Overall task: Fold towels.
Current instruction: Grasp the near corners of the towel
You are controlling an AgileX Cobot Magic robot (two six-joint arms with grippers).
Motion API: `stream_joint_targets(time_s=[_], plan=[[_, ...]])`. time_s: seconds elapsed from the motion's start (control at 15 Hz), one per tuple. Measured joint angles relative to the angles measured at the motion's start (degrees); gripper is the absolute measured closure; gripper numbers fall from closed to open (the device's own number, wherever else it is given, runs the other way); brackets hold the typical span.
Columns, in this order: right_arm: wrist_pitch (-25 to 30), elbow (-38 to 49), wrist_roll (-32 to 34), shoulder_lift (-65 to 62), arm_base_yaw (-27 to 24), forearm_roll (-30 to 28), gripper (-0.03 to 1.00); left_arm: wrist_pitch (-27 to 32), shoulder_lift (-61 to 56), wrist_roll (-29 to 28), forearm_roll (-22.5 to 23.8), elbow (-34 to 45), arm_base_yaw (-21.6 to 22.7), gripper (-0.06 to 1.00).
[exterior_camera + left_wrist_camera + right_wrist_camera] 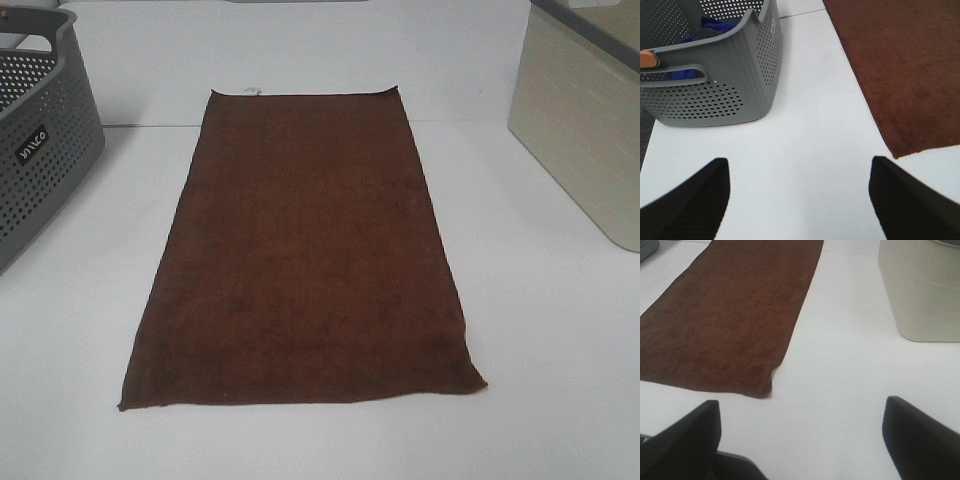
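Note:
A dark reddish-brown towel (305,255) lies spread flat on the white table, long side running away from me, with a small white tag (252,90) at its far edge. Neither gripper shows in the exterior high view. In the left wrist view the left gripper (799,200) is open and empty above bare table, with the towel's near left corner (900,150) ahead of it to one side. In the right wrist view the right gripper (801,440) is open and empty, with the towel's near right corner (765,387) just ahead of it.
A grey perforated basket (35,150) stands at the table's left; the left wrist view (715,85) shows blue cloth inside it. A beige bin (585,120) stands at the right, also in the right wrist view (922,290).

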Motion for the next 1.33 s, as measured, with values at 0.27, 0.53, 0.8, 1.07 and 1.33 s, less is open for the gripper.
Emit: stream_joint_targets(time_s=[0.27, 0.53, 0.8, 1.07, 1.33], plan=[[0.0, 0.0, 0.0, 0.0, 0.0, 0.0, 0.14, 0.0, 0.0, 0.0, 0.0, 0.0, 0.0, 0.21], [0.0, 0.0, 0.0, 0.0, 0.0, 0.0, 0.14, 0.0, 0.0, 0.0, 0.0, 0.0, 0.0, 0.21], [0.0, 0.0, 0.0, 0.0, 0.0, 0.0, 0.14, 0.0, 0.0, 0.0, 0.0, 0.0, 0.0, 0.21], [0.0, 0.0, 0.0, 0.0, 0.0, 0.0, 0.14, 0.0, 0.0, 0.0, 0.0, 0.0, 0.0, 0.21], [0.0, 0.0, 0.0, 0.0, 0.0, 0.0, 0.14, 0.0, 0.0, 0.0, 0.0, 0.0, 0.0, 0.21]])
